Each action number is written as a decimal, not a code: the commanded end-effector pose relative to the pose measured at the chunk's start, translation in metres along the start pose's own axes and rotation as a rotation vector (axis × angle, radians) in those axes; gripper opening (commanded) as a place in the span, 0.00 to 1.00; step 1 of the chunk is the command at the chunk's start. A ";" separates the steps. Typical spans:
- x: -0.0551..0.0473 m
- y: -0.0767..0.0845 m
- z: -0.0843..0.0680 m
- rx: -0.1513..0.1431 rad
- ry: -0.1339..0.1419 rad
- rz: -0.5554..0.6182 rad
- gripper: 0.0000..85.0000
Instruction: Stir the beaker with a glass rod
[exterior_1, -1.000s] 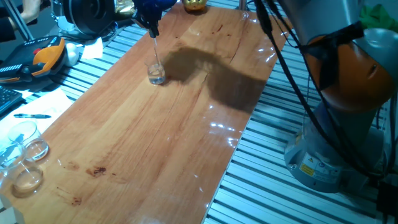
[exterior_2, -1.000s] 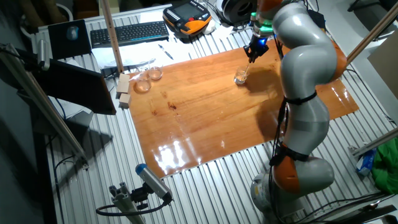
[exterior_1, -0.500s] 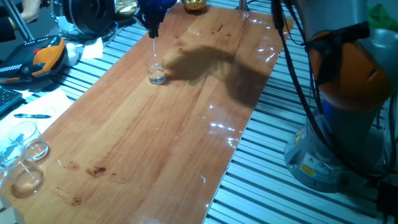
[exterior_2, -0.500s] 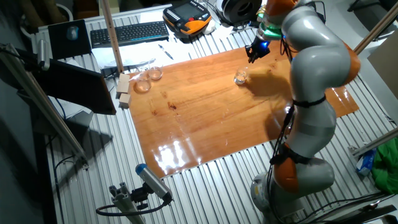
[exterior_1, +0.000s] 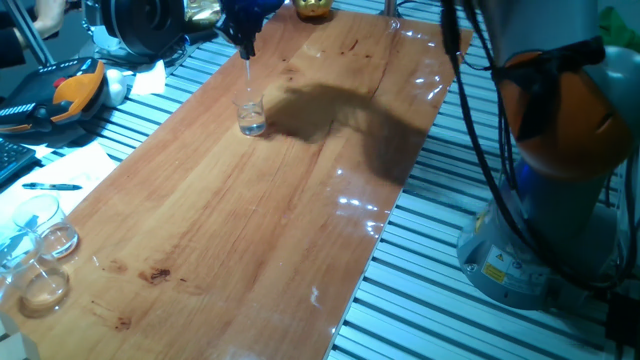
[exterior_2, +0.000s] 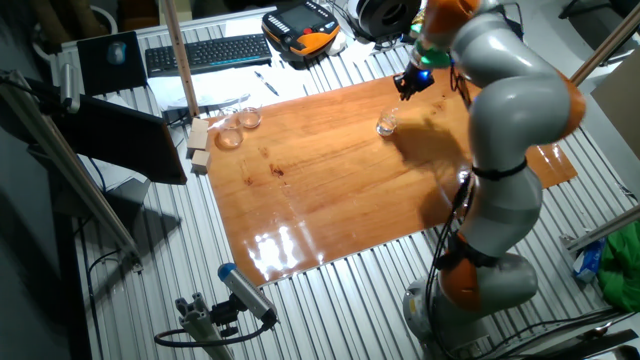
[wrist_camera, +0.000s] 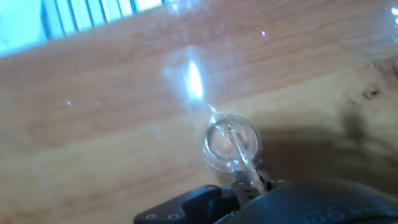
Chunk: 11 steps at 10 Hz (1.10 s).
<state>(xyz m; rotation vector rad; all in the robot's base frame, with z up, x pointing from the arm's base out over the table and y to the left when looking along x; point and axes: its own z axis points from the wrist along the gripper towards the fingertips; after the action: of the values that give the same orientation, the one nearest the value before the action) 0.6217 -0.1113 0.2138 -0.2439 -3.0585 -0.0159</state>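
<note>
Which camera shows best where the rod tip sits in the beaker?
Hand view: looking down the glass rod into the beaker, tip inside the rim. Both fixed views show the beaker small, the rod faint.

Setting: robotics laboratory. Evidence: wooden worktop (exterior_2: 330, 190) on slatted aluminium bench (exterior_2: 330, 300); keyboard (exterior_2: 205, 52); orange-and-black teach pendant (exterior_2: 300, 25); glass dishes (exterior_1: 40, 250); robot arm (exterior_2: 500, 150).

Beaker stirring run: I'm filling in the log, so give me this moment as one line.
phase: stirring | gripper: shut on glass rod | rod tip: inside beaker | beaker: upright on table
</note>
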 end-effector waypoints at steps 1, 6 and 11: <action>0.000 0.000 0.001 0.040 0.142 -0.092 0.00; -0.002 0.003 0.007 -0.137 0.167 0.097 0.00; -0.001 0.001 0.004 -0.093 -0.146 0.035 0.00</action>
<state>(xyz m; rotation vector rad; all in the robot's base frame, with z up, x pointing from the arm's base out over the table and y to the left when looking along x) 0.6230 -0.1103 0.2100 -0.3131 -3.0611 -0.1523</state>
